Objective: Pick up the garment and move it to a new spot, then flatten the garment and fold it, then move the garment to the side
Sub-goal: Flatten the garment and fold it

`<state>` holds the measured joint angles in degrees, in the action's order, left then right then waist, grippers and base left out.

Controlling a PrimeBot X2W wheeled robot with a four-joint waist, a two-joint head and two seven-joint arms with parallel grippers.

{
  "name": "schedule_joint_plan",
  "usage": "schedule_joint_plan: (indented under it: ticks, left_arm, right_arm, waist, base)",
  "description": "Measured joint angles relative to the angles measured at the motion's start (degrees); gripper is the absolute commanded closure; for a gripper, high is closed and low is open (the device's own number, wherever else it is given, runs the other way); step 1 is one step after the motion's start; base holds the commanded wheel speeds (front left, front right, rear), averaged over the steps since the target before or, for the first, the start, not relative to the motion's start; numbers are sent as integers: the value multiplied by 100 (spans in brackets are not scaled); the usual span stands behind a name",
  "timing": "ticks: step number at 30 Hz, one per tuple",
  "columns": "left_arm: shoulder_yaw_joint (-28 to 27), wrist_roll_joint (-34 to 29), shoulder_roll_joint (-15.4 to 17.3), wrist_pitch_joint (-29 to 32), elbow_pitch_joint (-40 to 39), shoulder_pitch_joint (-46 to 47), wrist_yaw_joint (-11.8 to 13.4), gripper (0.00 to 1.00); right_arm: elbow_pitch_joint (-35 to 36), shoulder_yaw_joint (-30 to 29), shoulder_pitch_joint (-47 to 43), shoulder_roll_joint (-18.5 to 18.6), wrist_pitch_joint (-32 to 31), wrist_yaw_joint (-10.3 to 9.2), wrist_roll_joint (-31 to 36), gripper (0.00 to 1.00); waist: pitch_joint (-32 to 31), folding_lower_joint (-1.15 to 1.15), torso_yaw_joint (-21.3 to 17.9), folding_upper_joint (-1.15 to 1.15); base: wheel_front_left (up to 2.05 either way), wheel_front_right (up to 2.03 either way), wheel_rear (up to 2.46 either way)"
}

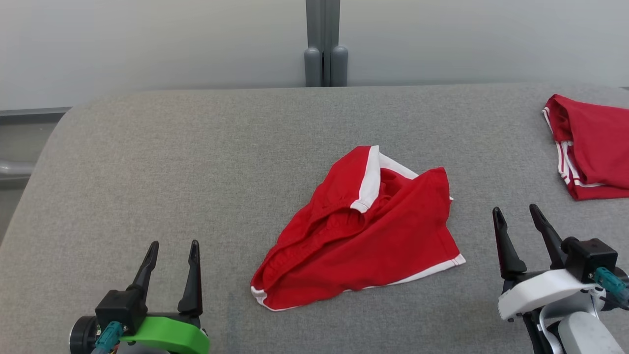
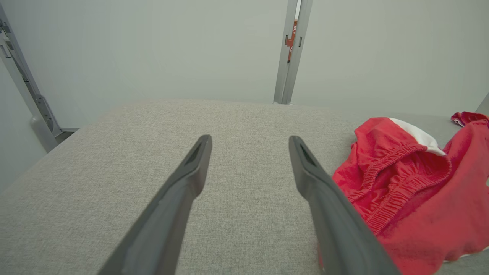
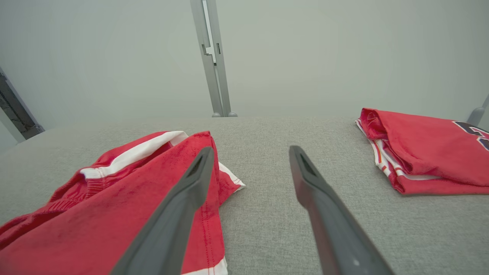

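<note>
Shorts [image 1: 363,231]: red with white edges; being carried by the worktop [image 1: 196,162] near its middle, in a crumpled heap.
Shape of the shorts: the stretchy waistband is being shown bunched up on the left side, and one white band is being turned up at the far side.
Left fingers [image 1: 192,275]: being held wide apart, with nothing between them; being kept above bare worktop at the near left, near the shorts and not touching them.
Right fingers [image 1: 502,241]: being held wide apart too, with nothing between them; being kept at the near right, near the white-edged corner of the shorts and not touching it.
Way the fingers are pointing: both pairs are being aimed at the far side of the worktop.
Folded cloth [image 1: 594,147]: red with thin white stripes; being carried at the far right of the worktop, well apart from the shorts; a dark print is being shown on it in the right wrist view.
Worktop cover: grey woven cloth is being used, with a rounded corner at the far left.
Post [image 1: 324,44]: grey and upright; being seen behind the far edge, against a pale wall.
</note>
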<state>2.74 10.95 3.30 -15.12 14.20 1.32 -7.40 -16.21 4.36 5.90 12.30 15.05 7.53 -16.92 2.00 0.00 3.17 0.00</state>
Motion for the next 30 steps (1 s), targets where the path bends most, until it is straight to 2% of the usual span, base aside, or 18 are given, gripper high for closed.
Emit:
schedule_joint_plan:
  ticks: [16, 30]
  left_arm:
    - [-97, -34, 93, 0, -65, -171, 0, 0]
    - [-148, -103, 126, 0, -80, -224, 0, 0]
  right_arm:
    - [1165, -233, -1055, -516, 1, 0, 255, 0]
    - [1408, -214, -1226, -601, 0, 0, 375, 0]
  waist:
    - [-314, 0, -137, 0]
    - [-364, 0, -70, 0]
  base:
    - [0, 0, 0]
    - [0, 0, 0]
